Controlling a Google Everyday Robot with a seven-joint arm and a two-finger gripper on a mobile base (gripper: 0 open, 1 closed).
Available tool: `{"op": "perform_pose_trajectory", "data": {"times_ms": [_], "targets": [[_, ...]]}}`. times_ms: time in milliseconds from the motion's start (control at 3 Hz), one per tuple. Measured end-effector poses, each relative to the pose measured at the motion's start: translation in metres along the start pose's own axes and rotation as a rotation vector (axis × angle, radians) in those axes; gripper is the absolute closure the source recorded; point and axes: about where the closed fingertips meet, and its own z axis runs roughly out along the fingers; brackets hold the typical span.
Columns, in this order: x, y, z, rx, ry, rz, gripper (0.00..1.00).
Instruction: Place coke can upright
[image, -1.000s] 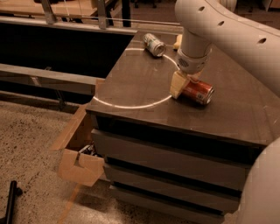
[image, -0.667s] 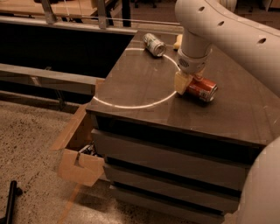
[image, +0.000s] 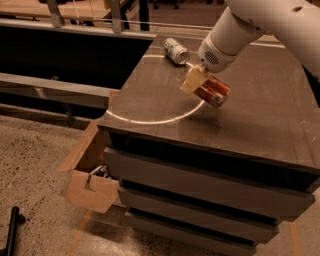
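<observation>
Camera view: end effector (image: 199, 84) clamped on tilted coke can (image: 214, 92) over cabinet top (image: 250, 120); cardboard box (image: 92, 191) contents unclear.

We see our arm (image: 272, 20) as a thick, smooth white shell, rounded like a tube, broadening up and to the right away from the gripper. Just above the gripper it narrows to a round white wrist collar (image: 216, 54), which has a small patch of fine dark perforations on its face. The gripper (image: 196, 84), at the arm's lower-left tip, is pale tan and wedge-shaped.
</observation>
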Motion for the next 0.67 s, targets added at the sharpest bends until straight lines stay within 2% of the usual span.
{"op": "perform_pose_trajectory", "data": {"times_ms": [333,667], "targets": [[-0.029,0.012,-0.014,-0.129,-0.237,-0.086,1.00],[-0.047,0.016,-0.028,-0.255,-0.475,-0.162,1.00]]}}
